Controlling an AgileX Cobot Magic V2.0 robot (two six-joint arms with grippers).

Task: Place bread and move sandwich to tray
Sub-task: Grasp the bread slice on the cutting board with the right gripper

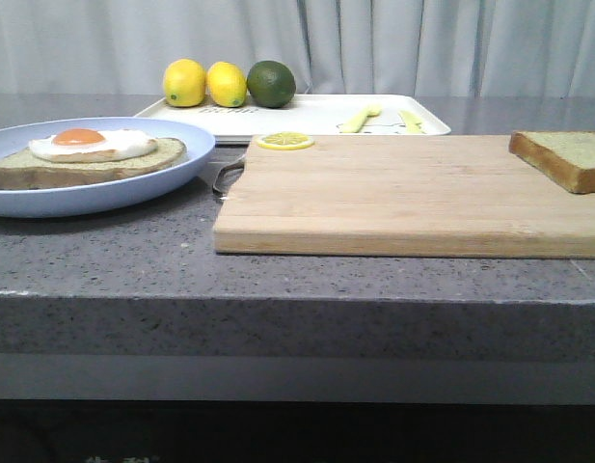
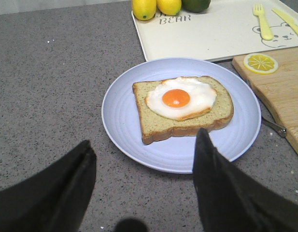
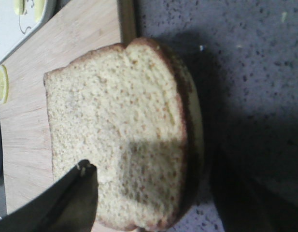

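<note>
Cutting board (image 1: 403,193) as reference: light wood, rectangular, flat grain. Bread (image 1: 564,157): thick, porous tan crumb, brown crust, on the board's far right corner, overhanging the edge onto the speckled grey stone counter (image 1: 104,251). Right gripper (image 3: 153,193) spread wide, fingers either side of the slice, not touching. Sandwich (image 2: 182,107): glossy fried egg on crusted slice, on a round pale blue plate (image 2: 120,116) just left of the board. Left gripper (image 2: 144,159) open, near the plate rim. Tray (image 1: 316,114): smooth white, rounded corners, behind the board; two lemons (image 1: 205,84) and a lime (image 1: 271,84) along its far left, middle bare.
</note>
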